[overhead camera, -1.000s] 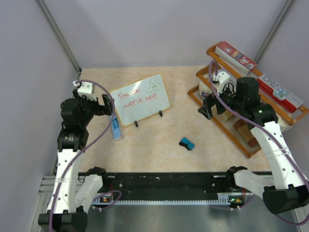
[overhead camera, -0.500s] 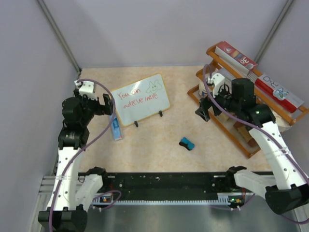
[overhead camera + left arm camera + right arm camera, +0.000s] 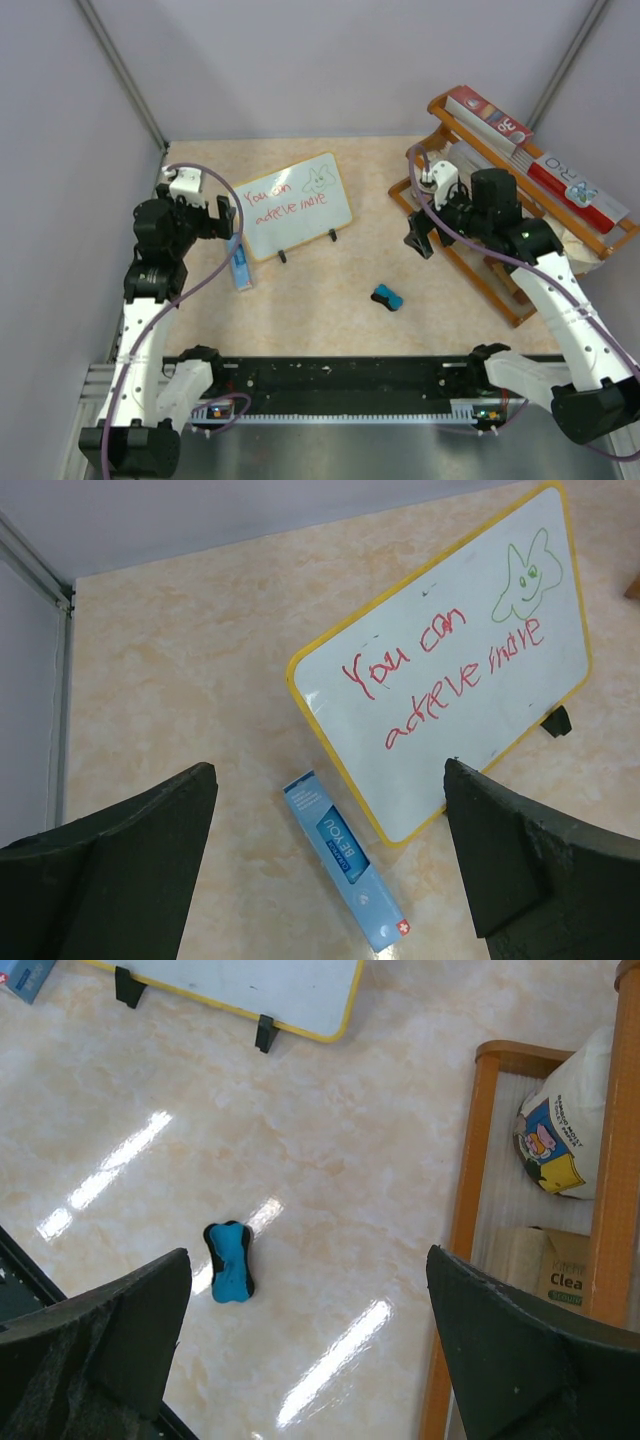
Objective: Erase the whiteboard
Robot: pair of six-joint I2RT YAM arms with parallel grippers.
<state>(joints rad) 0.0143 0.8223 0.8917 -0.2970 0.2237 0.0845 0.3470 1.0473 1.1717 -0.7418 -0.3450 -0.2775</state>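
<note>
The left gripper (image 3: pixel 226 213) hovers above the left side of the table (image 3: pixel 320 310), fingers spread wide and holding nothing. Its wrist view looks down between the two dark fingers (image 3: pixel 130 850) onto the surface below.

A narrow blue toothpaste box (image 3: pixel 240 266) lies flat directly under this gripper, just beside the near-left corner of the whiteboard (image 3: pixel 292 205). Whether box and frame touch cannot be determined.

The whiteboard stands left of centre, towards the far side of the table, propped at a tilt on two small black feet (image 3: pixel 333 236). Its face carries red handwriting – "You can achieve more" – and a green doodle in the far-right corner. No gripper touches it.

A small blue-and-black eraser (image 3: pixel 387 297) lies on the bare table right of centre, nearer than the board and well apart from it.

The right gripper (image 3: pixel 420 235) hangs above the table between the eraser and an orange wooden rack (image 3: pixel 463 1210), jaws fully apart and empty. The rack occupies the right edge and holds a white printed bag (image 3: pixel 560 1120) and a cardboard box (image 3: pixel 540 1270).
</note>
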